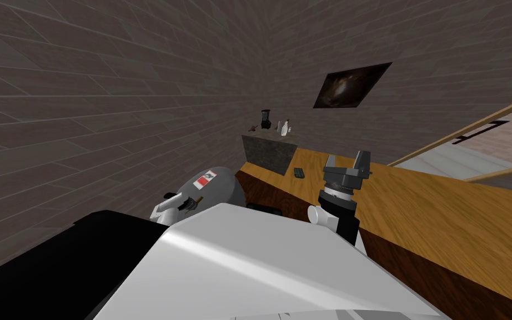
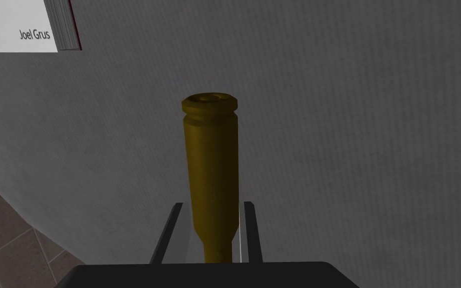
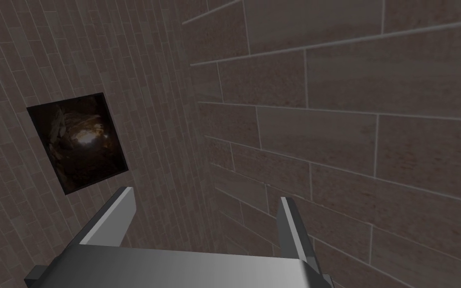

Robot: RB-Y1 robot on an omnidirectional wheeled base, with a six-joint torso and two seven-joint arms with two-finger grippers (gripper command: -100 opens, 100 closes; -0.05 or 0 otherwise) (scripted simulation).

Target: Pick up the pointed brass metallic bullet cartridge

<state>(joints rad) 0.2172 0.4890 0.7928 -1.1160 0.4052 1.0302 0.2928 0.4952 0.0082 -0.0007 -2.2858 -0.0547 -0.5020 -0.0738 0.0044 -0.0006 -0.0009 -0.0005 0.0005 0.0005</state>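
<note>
A brass cartridge (image 2: 210, 150) sits between the fingers of my left gripper (image 2: 212, 205), which is shut on its narrow neck; its flat rimmed base points away from the hand. Behind it lies the grey top of a round table (image 2: 349, 125). In the head view my left gripper (image 1: 185, 204) is at the near edge of that grey table (image 1: 224, 191), the cartridge (image 1: 192, 204) a small brown speck in it. My right gripper (image 1: 349, 162) is raised over the wooden counter, open with nothing between its fingers (image 3: 117, 212).
A white book (image 2: 19, 25) with a red mark lies on the grey table (image 1: 206, 178). A long wooden counter (image 1: 443, 216) runs to the right, with a small dark green item (image 1: 299, 173). A dark stone block (image 1: 266, 153) carries small objects. A black area (image 1: 33, 272) lies lower left.
</note>
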